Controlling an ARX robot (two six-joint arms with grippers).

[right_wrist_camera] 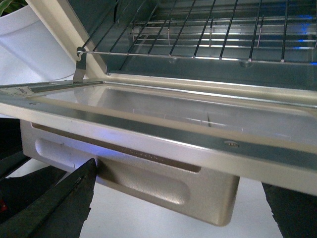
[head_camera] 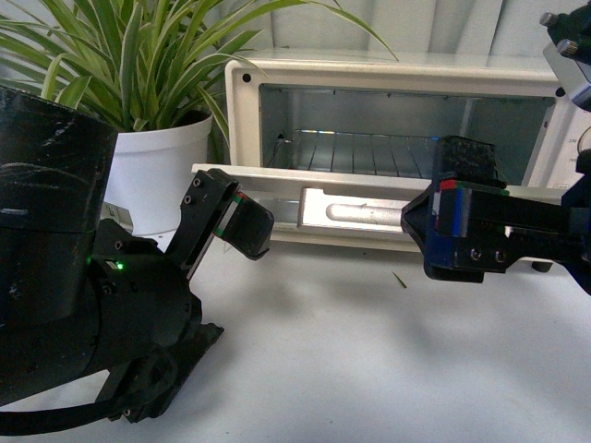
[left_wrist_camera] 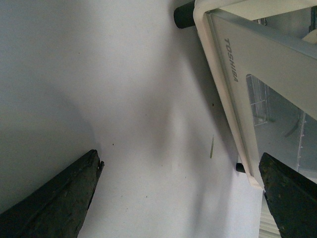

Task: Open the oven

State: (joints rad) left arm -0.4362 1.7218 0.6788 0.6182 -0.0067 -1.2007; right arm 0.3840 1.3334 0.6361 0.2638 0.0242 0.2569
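Note:
The cream-white oven (head_camera: 397, 74) stands at the back of the white table. Its glass door (head_camera: 277, 189) hangs open, folded only partly down, and the wire rack (head_camera: 369, 152) shows inside. The silver bar handle (head_camera: 355, 210) sticks out from the door's front edge. My right gripper (head_camera: 443, 192) is open at the handle's right end. In the right wrist view the handle (right_wrist_camera: 148, 173) runs on past its left finger, apart from the right one. My left gripper (head_camera: 231, 220) is open and empty at the door's left corner. Its wrist view shows the door's edge (left_wrist_camera: 233, 69) beside one finger (left_wrist_camera: 292, 198).
A spider plant in a white pot (head_camera: 157, 166) stands left of the oven, close behind my left arm. A small green leaf scrap (head_camera: 399, 280) lies on the table (head_camera: 351, 351) in front of the door. The oven's grey knobs are behind my right arm.

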